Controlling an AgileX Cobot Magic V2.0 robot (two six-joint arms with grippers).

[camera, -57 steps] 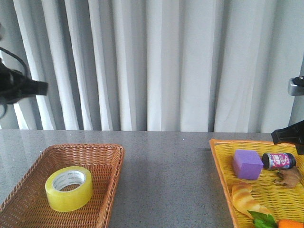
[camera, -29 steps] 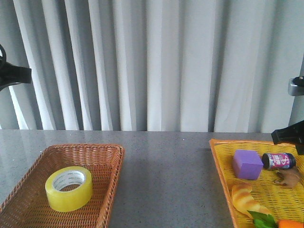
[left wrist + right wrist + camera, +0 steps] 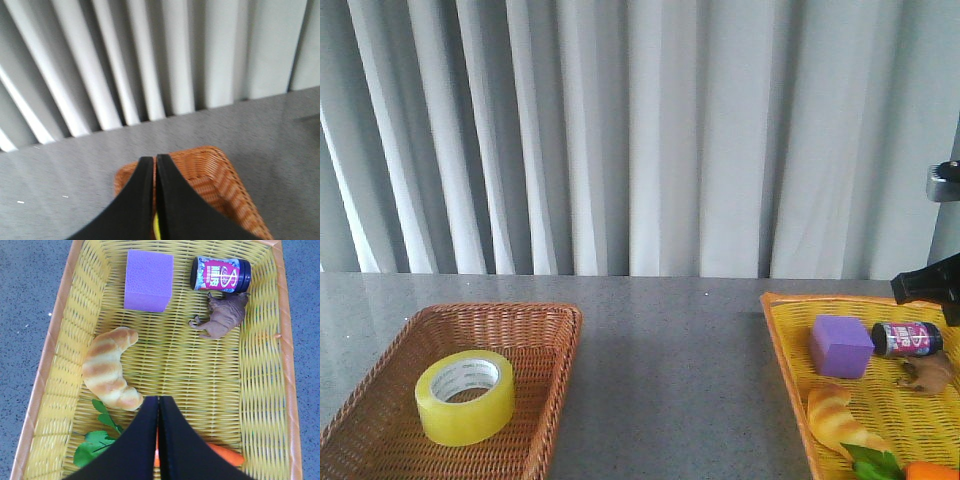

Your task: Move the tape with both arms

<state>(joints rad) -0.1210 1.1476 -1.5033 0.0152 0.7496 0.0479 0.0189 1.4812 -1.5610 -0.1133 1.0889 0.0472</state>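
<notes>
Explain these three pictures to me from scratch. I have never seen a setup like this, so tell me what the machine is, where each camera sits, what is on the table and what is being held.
This is a robot with two arms, each ending in black jaws. The front view looks forward over a grey table toward a curtain. There, a yellow tape roll lies in a brown basket on the left, and a yellow basket on the right holds a purple block, a small can, a toy animal, a croissant and a carrot.

The other two views come from cameras on the wrists. The left gripper hangs over the brown basket, the right gripper over the yellow one. Both have their jaws shut and hold nothing.
</notes>
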